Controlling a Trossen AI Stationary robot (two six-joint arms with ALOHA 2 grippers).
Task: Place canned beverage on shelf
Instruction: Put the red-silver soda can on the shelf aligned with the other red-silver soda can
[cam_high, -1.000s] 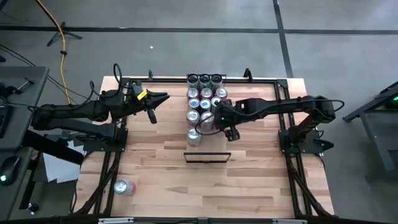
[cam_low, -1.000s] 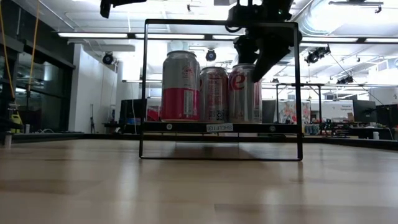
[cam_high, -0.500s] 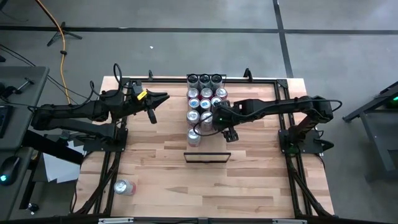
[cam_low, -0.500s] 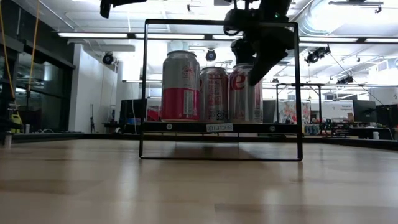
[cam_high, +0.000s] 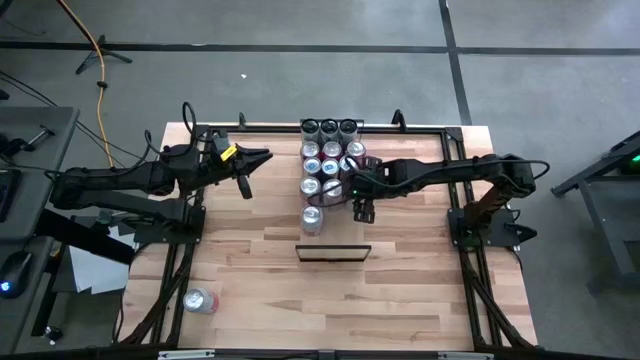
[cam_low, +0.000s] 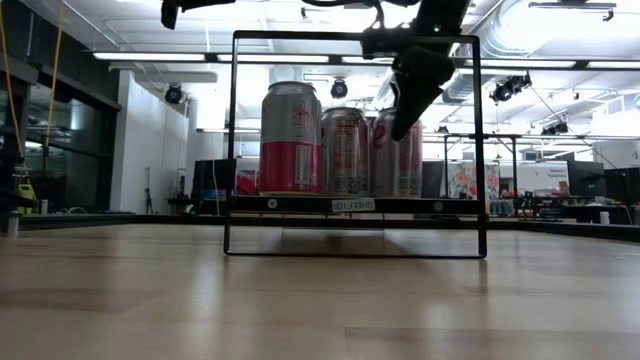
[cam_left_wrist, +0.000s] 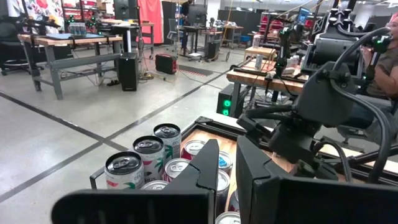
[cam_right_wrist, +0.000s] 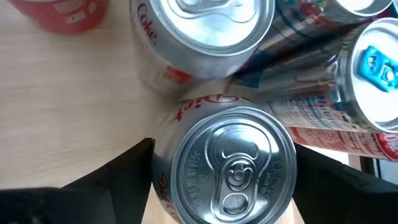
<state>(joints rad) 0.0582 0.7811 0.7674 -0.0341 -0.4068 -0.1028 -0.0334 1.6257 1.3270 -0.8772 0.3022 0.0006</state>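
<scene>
R pincer (cam_high: 361, 209) was positioned mid-frame in the high view, over a Diet Coke can (cam_right_wrist: 231, 163) at the cluster of cans (cam_high: 328, 160); fingers were spread either side of the can, contact not discernible. L pincer (cam_high: 243, 187) was held shut & empty, upper left. Shelf (cam_low: 355, 204) was seen center in the low view, w/ cans on it.

overhead looking down; table-level view; both share cans (cam_high: 328, 160)
</scene>
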